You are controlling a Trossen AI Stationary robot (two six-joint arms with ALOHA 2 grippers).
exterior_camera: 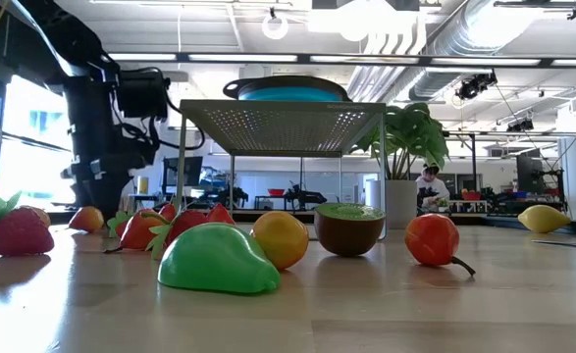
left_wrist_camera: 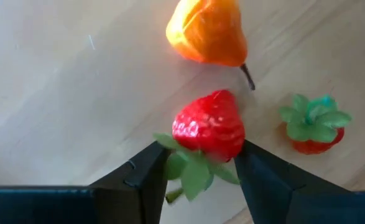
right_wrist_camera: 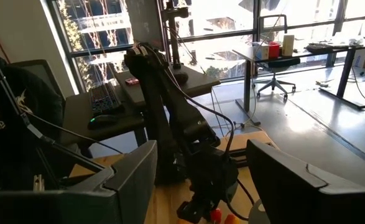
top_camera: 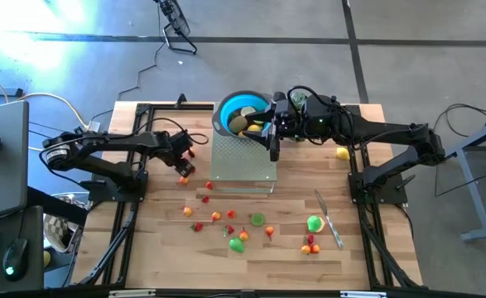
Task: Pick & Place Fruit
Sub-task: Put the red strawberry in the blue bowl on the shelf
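Strawberry time: I'm running the left gripper (left_wrist_camera: 198, 165) down at the left side of the wooden table (top_camera: 143, 248), and its two dark fingers are sitting on either side of a small red toy strawberry with green leaves (left_wrist_camera: 208, 127). The jaws are apart, close around the berry, and I can't tell whether they're actually pinching it. Just beyond it an orange pear-shaped toy fruit (left_wrist_camera: 208, 31) is lying on the wood, and a second, smaller red strawberry with a green leafy cap (left_wrist_camera: 314, 124) is sitting beside it.

I'm keeping the right gripper (top_camera: 273, 132) up by the back edge, over the perforated metal stand (top_camera: 243, 161) and just beside the round blue bowl (top_camera: 236, 106), jaws wide apart and holding nothing.

The rest of the little fruits (top_camera: 234, 228) are scattering across the front half of the table, with a green pear-shaped one (exterior_camera: 219, 260) nearest the front edge, a yellow lemon-like piece (top_camera: 342, 153) near the right edge, and a slim silver knife (top_camera: 329, 219) lying toward the front right.
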